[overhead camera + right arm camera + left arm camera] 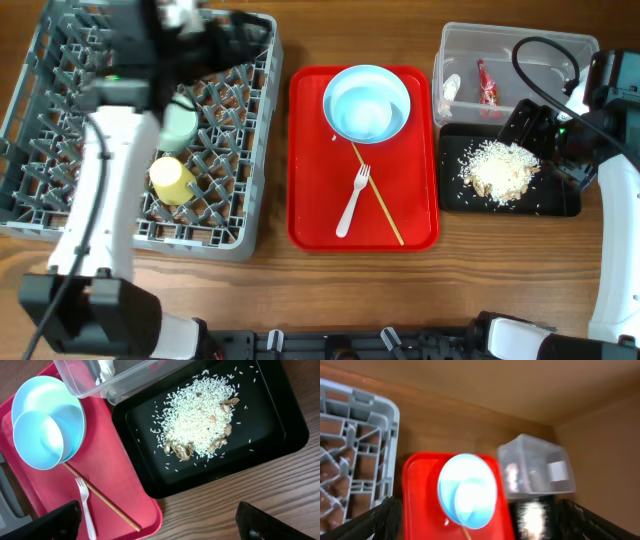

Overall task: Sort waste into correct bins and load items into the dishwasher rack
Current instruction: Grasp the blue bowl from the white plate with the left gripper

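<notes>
As left claw (pixel 477 505) and right claw (pixel 157 510) are gaping empty, we're likely pinching bowl (pixel 363 120) rim first, off plate (pixel 350 82).

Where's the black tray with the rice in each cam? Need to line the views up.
Overhead: black tray at right, just below the clear tub.
Left wrist: black tray at the bottom edge, right of centre, blurred, under the tub.
Right wrist: black tray centre-right, filling much of the frame.
Shared landmark: red tray, adjoining it in all three.
</notes>
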{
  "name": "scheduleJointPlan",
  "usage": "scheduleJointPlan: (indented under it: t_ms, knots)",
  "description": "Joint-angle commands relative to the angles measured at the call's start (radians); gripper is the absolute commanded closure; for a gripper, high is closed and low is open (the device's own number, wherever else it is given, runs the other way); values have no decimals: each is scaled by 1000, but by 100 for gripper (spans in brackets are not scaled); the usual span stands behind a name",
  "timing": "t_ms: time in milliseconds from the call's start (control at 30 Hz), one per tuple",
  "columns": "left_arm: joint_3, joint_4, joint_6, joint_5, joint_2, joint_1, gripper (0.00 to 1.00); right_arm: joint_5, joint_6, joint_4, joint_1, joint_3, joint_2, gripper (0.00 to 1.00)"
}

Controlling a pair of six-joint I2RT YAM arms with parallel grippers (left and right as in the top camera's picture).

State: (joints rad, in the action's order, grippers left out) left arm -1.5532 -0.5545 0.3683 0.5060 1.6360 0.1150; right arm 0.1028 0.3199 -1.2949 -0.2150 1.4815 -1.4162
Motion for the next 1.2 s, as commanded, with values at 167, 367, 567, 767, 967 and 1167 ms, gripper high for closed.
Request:
scheduleJointPlan:
  t_ms: [167,367,567,767,967,1167]
  knots:
    - [-17,-60,-47,-359,3,270,0,-18,-13,-8,-2,-3,4,0]
    - [-17,130,-79,-497,143,421,0,-18,-13,-8,-2,-3,4,0]
    - [-17,239,-80,-497,386,521,0,-17,-14,-8,-2,-3,4,0]
    - [-17,279,-80,-497,523,570,5,-17,-13,-9,-2,-3,4,0]
    - [-17,272,-85,-591,586,579,34,-17,-14,-15,-2,-3,4,0]
    - [-17,278,-85,-590,586,589,75,-17,-14,-16,-2,-3,4,0]
